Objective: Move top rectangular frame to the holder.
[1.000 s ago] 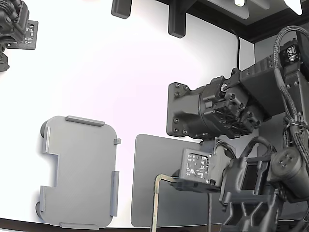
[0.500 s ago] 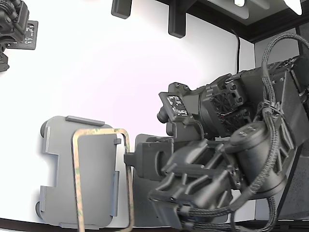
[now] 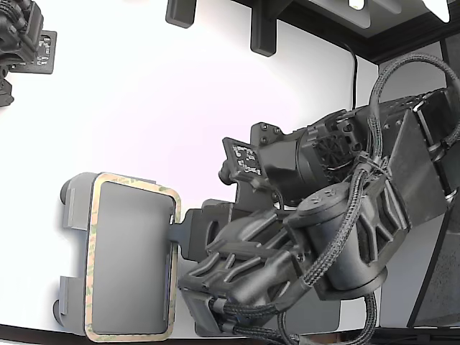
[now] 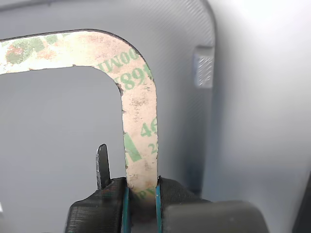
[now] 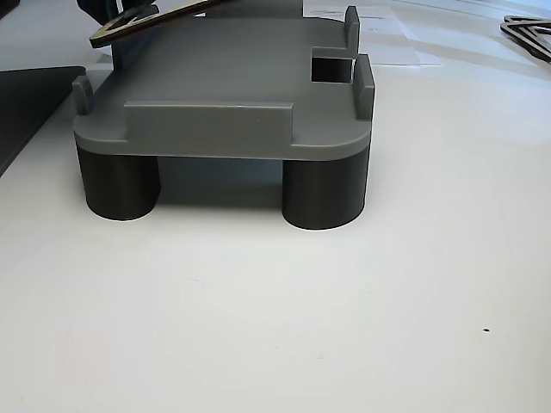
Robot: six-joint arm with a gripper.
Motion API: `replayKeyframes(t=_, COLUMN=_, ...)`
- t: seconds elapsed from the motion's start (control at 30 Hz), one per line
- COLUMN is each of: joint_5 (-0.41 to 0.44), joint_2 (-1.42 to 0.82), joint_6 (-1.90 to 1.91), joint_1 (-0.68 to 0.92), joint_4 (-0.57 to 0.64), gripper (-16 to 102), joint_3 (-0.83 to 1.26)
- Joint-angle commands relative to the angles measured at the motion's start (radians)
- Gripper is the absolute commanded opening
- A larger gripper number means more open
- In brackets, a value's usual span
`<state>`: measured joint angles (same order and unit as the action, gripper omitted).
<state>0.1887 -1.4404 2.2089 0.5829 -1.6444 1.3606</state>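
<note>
Exterior view, frame: the top rectangular frame (image 3: 132, 256) is held flat over the holder (image 3: 75, 208), its outline nearly matched to the tray's, so that it can be lowered between the raised edge tabs; whether it touches the tray cannot be told here.
Exterior view, pincer: the pincer (image 3: 175, 231) is brought in from the exterior view's right and is clenched on the frame's long side near a corner, by the tray's edge.
Exterior view, bench: the holder is stood on the white bench (image 3: 180, 108); a darker grey mat (image 3: 210, 210) is mostly hidden under the arm.
Wrist view, grip: one strip of the frame (image 4: 141, 121) is seen pinched between the two dark jaws, the pincer (image 4: 142, 206) grasping the frame edge-on, which is judged to leave the rest free to settle.
Wrist view, writing: green print is carried on the tan face, in fragments only, "OOMIL", "895", "46"; no full word or brand can be made out.
Wrist view, tab: a small raised tab (image 4: 203, 66) of the holder lies just beside the frame's corner.
Other view, height: a corner of the frame (image 5: 142, 19) is seen tilted slightly above the holder's deck (image 5: 224, 77), apparently not yet seated.
Other view, writing: none is readable.
</note>
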Motion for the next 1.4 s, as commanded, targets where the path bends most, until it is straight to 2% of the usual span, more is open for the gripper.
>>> replayKeyframes(t=0.0, joint_5=-0.012, joint_2=-0.046, joint_6=-0.025, joint_1=-0.028, joint_4=-0.008, gripper=-11, joint_3=0.002)
replayKeyframes(t=0.43, joint_5=-0.014, joint_2=-0.008, joint_6=-0.084, joint_1=-0.069, joint_4=-0.003, gripper=-11, joint_3=-0.028)
replayKeyframes(t=0.77, joint_5=-0.034, joint_2=0.018, joint_6=-0.061, joint_1=-0.069, joint_4=0.046, gripper=-11, joint_3=-0.015)
replayKeyframes(t=1.37, joint_5=-0.064, joint_2=0.029, joint_6=-0.049, joint_1=-0.069, joint_4=0.04, gripper=-11, joint_3=0.0)
